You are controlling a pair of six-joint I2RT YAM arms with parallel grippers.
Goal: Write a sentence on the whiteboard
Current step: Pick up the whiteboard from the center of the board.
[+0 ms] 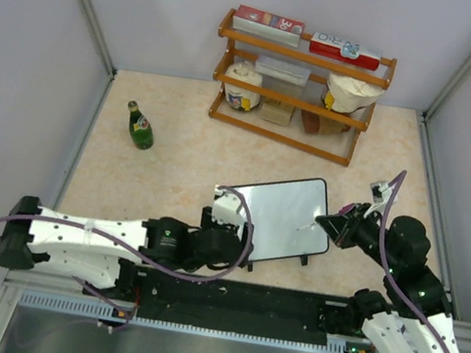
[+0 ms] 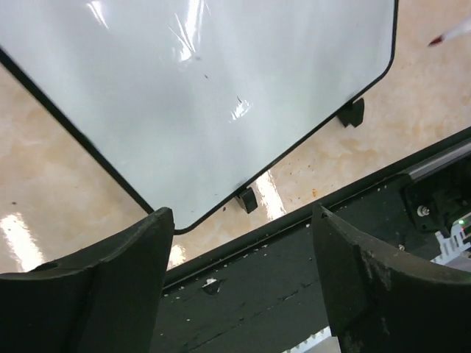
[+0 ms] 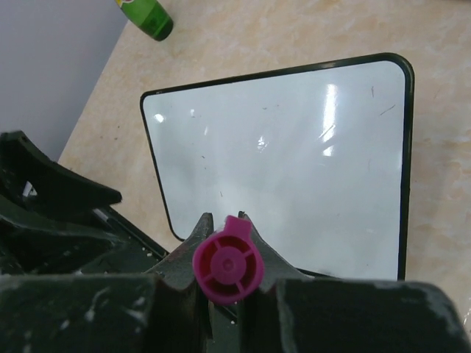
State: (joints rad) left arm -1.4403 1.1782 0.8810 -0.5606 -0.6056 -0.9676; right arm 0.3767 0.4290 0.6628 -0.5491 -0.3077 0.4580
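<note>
With magenta marker (image 3: 228,259) clamped in right gripper (image 1: 334,224) and left gripper (image 2: 239,220) spread wide beside the blank whiteboard (image 1: 279,215) by the near edge of the bench (image 1: 128,177), pin the frame first, then press lightly.

Lab test booth, grey panel walls (image 1: 29,63), aluminium rails (image 1: 85,2)

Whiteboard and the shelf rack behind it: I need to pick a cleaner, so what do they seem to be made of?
The whiteboard looks like a smooth, glossy coated panel, since it shows sharp glare streaks. Its thin black frame is probably plastic. The shelf rack looks like varnished wood, warm orange-brown with a slight sheen, though no grain can be made out.
</note>
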